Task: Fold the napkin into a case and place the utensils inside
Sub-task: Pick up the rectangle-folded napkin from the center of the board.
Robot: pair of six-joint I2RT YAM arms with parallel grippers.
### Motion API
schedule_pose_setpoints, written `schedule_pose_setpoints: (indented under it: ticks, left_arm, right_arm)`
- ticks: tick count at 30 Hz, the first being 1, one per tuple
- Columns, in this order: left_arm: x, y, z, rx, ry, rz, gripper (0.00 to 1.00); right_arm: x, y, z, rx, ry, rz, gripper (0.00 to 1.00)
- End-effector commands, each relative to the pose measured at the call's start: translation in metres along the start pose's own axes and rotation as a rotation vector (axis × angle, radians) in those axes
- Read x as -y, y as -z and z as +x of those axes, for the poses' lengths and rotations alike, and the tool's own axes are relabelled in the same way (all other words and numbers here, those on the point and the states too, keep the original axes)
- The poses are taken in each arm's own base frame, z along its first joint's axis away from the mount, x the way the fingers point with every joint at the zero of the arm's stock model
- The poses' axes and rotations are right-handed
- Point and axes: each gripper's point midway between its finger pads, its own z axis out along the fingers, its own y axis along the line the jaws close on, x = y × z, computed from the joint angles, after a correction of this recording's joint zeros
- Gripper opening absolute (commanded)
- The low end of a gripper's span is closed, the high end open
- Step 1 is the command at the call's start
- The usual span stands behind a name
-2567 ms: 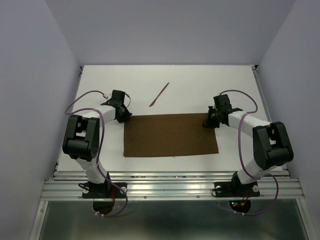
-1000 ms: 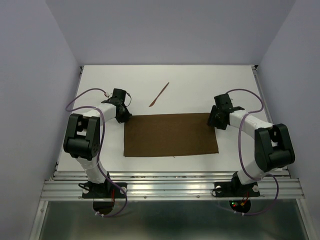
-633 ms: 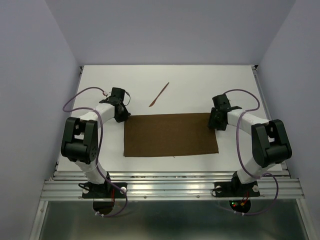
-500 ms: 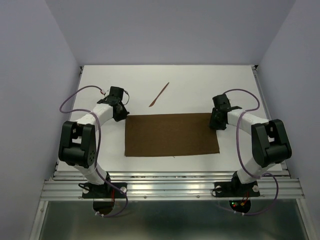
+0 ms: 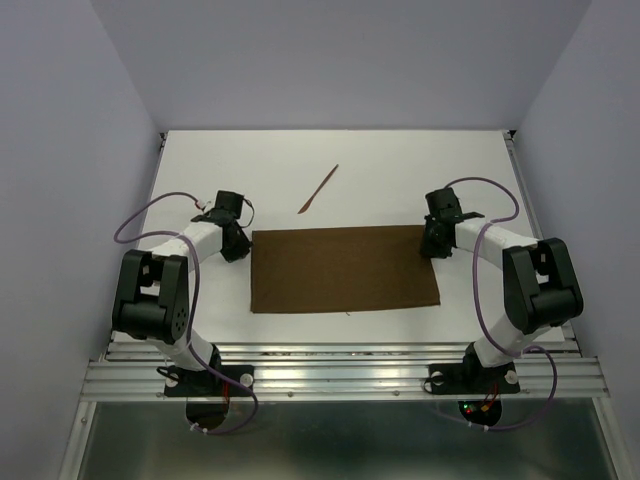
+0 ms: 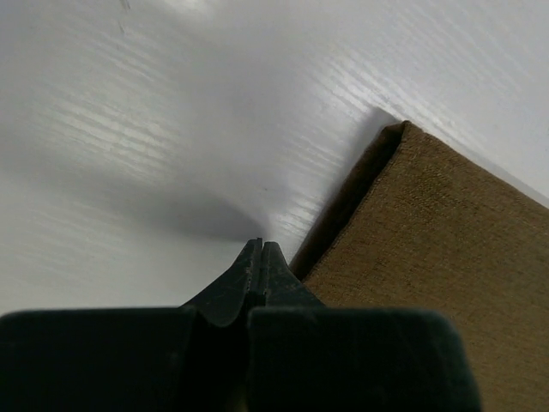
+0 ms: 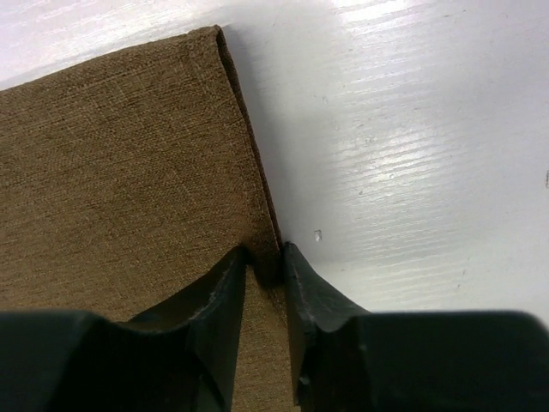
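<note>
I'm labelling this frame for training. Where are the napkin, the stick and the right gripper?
napkin (image 5: 343,270): top view, middle of the cloth.
stick (image 5: 318,190): top view, middle of its shaft.
right gripper (image 7: 265,254): right wrist view, between the fingertips, at the napkin's edge.

left gripper (image 6: 260,255): low, fingers pressed together | right gripper (image 7: 264,257): low, fingers nipping napkin (image 7: 120,172) edge

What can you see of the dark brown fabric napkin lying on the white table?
The dark brown, coarse-woven fabric napkin lies flat as a wide rectangle on the white table. Its side edges look doubled, as if folded. The right gripper straddles its right edge near the far corner; the shut left gripper sits just off its left edge.
</note>
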Motion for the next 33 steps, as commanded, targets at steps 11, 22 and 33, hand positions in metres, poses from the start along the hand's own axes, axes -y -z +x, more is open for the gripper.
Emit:
schedule_pose_setpoints:
  ticks: [11, 22, 33]
  left_arm:
    - [-0.003, -0.006, 0.024, -0.048, 0.033, 0.051, 0.0]
    - [0.003, 0.021, 0.017, 0.009, 0.039, 0.13, 0.0]
    - [0.003, 0.032, 0.021, 0.004, 0.008, 0.167, 0.32]
  right_arm:
    - [-0.003, -0.007, 0.012, -0.035, 0.011, -0.025, 0.01]
    - [0.003, -0.005, 0.011, -0.023, 0.001, 0.008, 0.14]
    - [0.008, 0.001, 0.001, 0.008, 0.0, 0.046, 0.27]
